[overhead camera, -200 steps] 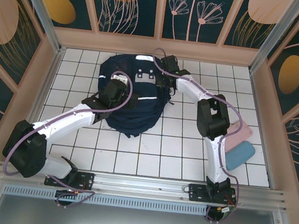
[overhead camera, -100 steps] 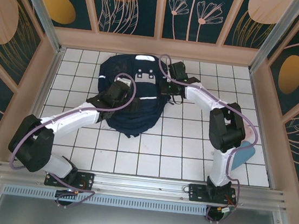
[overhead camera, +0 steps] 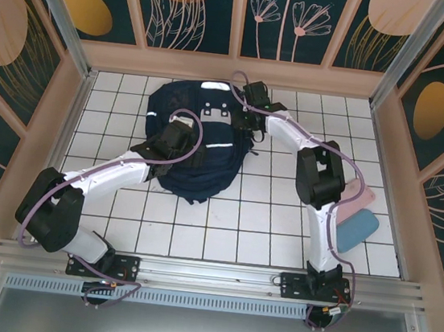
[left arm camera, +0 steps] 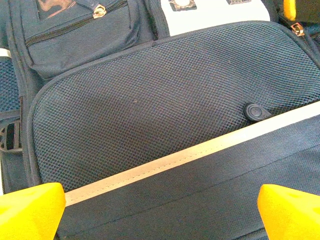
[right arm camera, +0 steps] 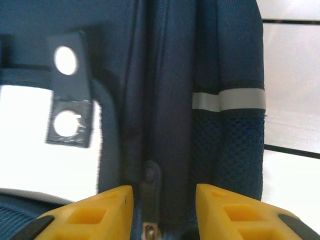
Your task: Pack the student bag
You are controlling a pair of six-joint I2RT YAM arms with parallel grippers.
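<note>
on tiled table (overhead camera: 264,220), student bag (overhead camera: 205,172), contents hidden

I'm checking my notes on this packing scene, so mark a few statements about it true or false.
The backpack lies on a white tiled table. True.
The jaws on the left arm are shut tight. False: they stand wide apart over the mesh panel.
A pale stripe runs along the mesh panel's lower edge. True.
The pink pouch lies left of the backpack. False: it lies to the right, beside a blue case.
</note>
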